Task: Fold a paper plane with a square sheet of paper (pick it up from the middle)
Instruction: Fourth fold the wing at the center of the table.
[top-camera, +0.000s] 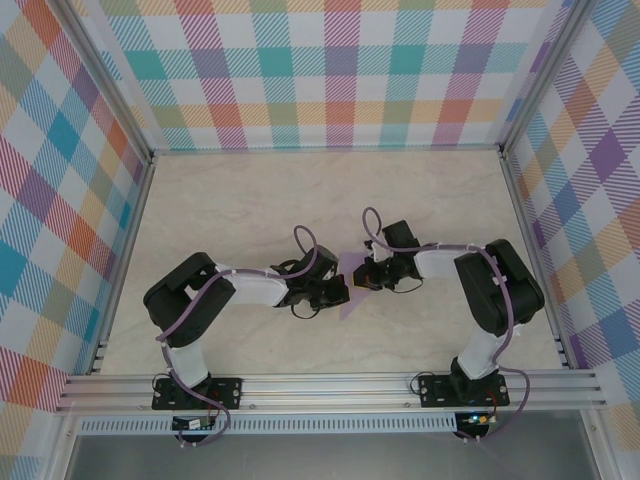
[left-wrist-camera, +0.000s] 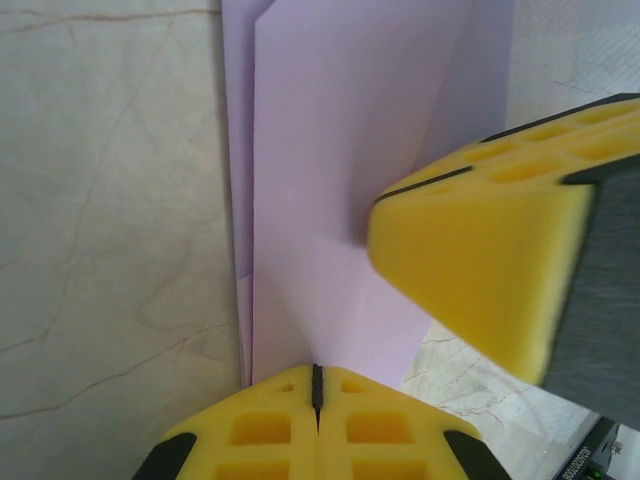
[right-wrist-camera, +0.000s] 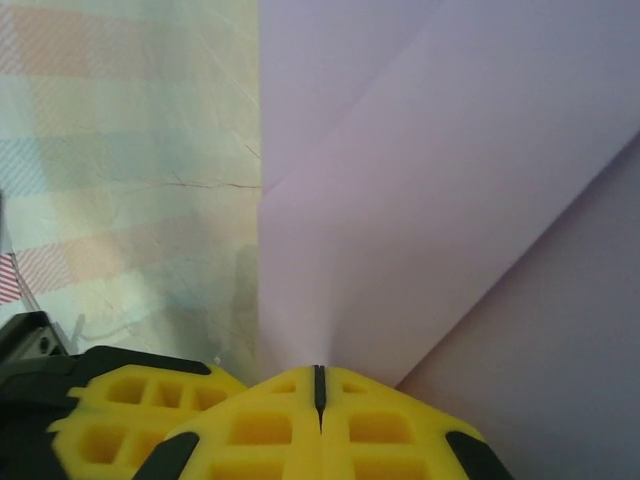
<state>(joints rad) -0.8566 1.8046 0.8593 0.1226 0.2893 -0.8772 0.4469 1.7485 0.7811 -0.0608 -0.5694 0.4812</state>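
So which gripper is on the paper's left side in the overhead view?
The left gripper, shut on the lavender paper from the left; the right gripper pinches its opposite side.

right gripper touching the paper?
Touching. The right wrist view shows the paper running straight into the closed tip of the right gripper, with no gap between them.

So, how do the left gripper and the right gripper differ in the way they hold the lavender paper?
The left gripper meets the lavender paper from its left side, the right gripper from its right side. In the top view, the right gripper lies a little higher in the picture than the left gripper. What they share: both are yellow at the tips, both are shut on the lavender paper, and they face each other at close range.
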